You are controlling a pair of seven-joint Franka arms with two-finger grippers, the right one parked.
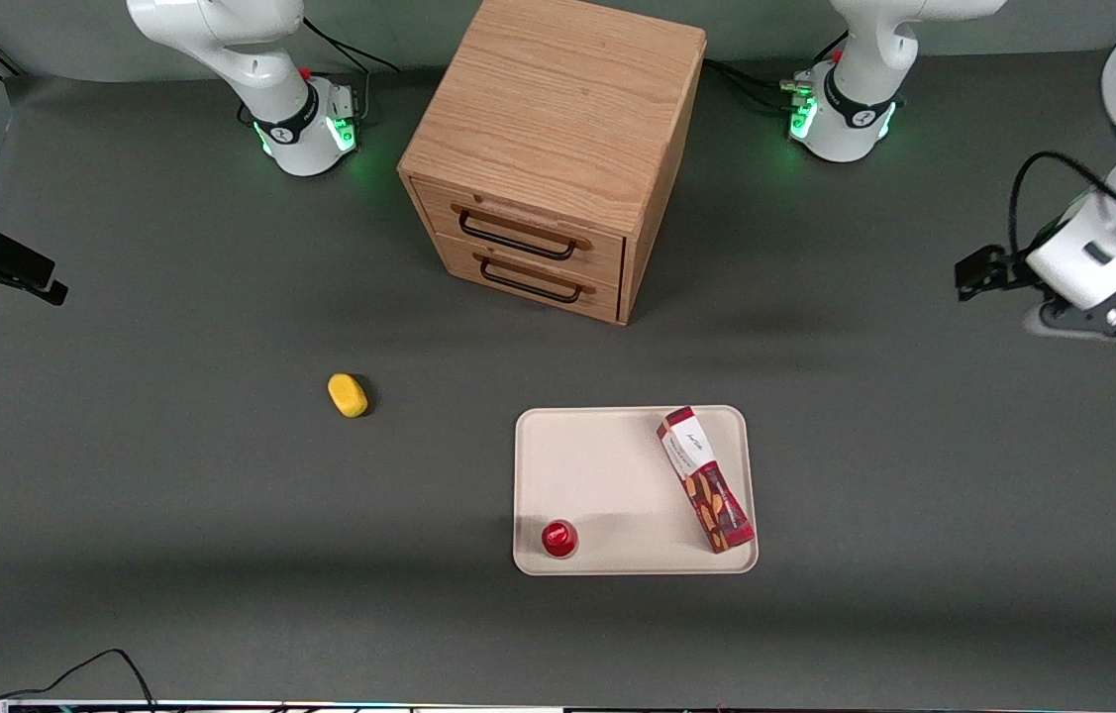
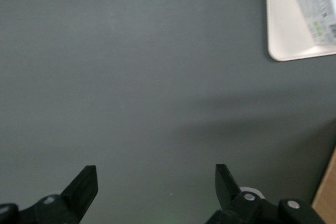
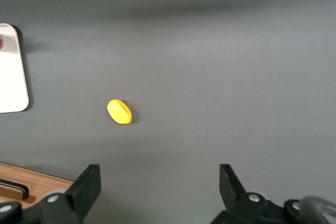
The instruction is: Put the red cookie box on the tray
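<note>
The red cookie box (image 1: 705, 478) lies flat and slanted on the cream-white tray (image 1: 597, 465), along the tray's edge toward the working arm's end of the table. Its white label end points away from the front camera. The left wrist view shows a corner of the tray (image 2: 283, 30) with the box's label end (image 2: 315, 3) on it. My gripper (image 1: 975, 273) hangs above bare table, well off the tray toward the working arm's end and farther from the front camera. In the wrist view the gripper (image 2: 156, 174) is open, with only grey table between its fingers.
A small round red cap (image 1: 558, 538) stands on the tray's near corner toward the parked arm. A wooden two-drawer cabinet (image 1: 558, 149) stands farther from the front camera than the tray. A yellow oval object (image 1: 348, 394) lies toward the parked arm's end.
</note>
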